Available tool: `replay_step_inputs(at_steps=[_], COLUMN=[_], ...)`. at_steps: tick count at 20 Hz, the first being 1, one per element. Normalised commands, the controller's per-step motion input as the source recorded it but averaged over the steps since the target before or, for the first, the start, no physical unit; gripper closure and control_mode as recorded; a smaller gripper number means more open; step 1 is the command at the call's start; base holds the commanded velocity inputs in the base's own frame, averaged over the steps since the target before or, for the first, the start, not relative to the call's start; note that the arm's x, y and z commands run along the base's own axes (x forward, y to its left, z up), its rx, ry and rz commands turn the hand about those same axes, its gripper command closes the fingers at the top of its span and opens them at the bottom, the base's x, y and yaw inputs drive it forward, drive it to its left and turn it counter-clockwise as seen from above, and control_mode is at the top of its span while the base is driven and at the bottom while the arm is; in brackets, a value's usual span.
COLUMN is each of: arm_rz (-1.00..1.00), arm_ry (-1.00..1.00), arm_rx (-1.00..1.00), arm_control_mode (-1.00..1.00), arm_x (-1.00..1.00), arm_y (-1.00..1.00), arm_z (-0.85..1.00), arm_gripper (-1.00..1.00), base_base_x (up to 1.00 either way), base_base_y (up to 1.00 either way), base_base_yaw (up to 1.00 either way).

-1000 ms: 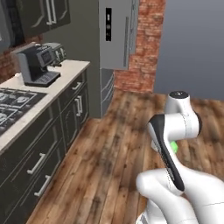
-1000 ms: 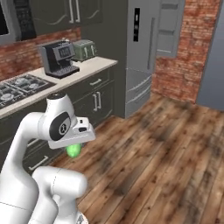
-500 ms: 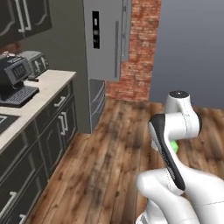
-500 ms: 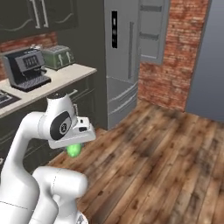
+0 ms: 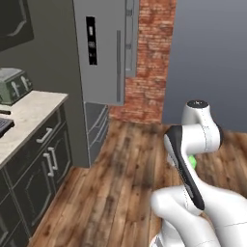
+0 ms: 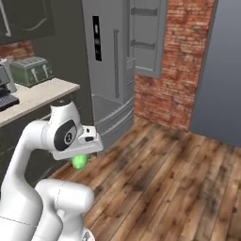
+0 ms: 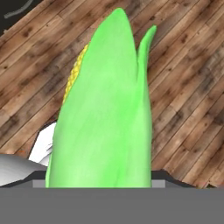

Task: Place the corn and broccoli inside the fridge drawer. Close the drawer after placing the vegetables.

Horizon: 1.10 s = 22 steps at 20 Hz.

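Wood-plank floor [image 5: 111,193], brown, worn. Red brick wall [image 5: 149,62] beside a plain grey wall [image 5: 212,62]. Tall grey fridge [image 5: 103,53] (door ajar, dark panel on front). Dark cabinets [image 5: 36,178] under a pale countertop [image 5: 29,108]; green toaster [image 6: 30,70] on top.

Home kitchen. I face a tall grey fridge [image 5: 103,53] with a dark panel on its door and long vertical handles. Left of the fridge I see a pale countertop [image 5: 26,118] over dark cabinets [image 5: 41,169] with bar handles, and a green toaster [image 6: 30,70] on the counter. Right of the fridge, a red brick wall [image 5: 152,58]. Below it, wood plank floor [image 6: 179,183].
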Motion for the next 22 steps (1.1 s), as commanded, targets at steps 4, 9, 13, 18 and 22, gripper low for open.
replay_step_inputs(at_steps=[4,9,13,18,22], arm_rz=[0.0,0.0,0.0,0.0,0.0], arm_ry=[0.0,0.0,0.0,0.0,0.0], arm_rx=[0.0,0.0,0.0,0.0,0.0], arm_control_mode=[1.0,1.0,1.0,1.0,1.0], arm_x=[0.0,0.0,0.0,0.0,0.0], arm_y=[0.0,0.0,0.0,0.0,0.0], arm_z=[0.0,0.0,0.0,0.0,0.0], arm_gripper=[1.0,1.0,1.0,1.0,1.0], base_base_x=[1.0,1.0,1.0,1.0,1.0], base_base_y=[-0.52,-0.42,-0.09,-0.15,-0.22], base_base_yaw=[0.0,0.0,0.12,0.21,0.25])
